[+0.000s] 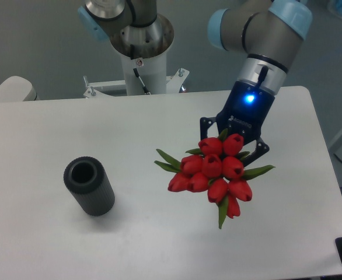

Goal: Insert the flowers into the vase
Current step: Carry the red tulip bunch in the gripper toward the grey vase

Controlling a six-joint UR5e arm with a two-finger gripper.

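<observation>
One gripper [232, 140] we see clamped on the red tulip bunch [213, 174], buds fanning toward 7 o'clock; ribbed grey vase [89, 186] stands well apart at 9 o'clock.

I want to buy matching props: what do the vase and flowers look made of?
Vase: probably matte dark grey plastic or rubber, with fine ribs and no shine. Flowers: likely artificial, plastic or fabric, since the red buds are uniform and smooth, though the picture cannot settle it.

loc: robotics lab | evid: bare white table [101, 122], arm pedestal [140, 52] bolted at edge, plain grey wall
</observation>
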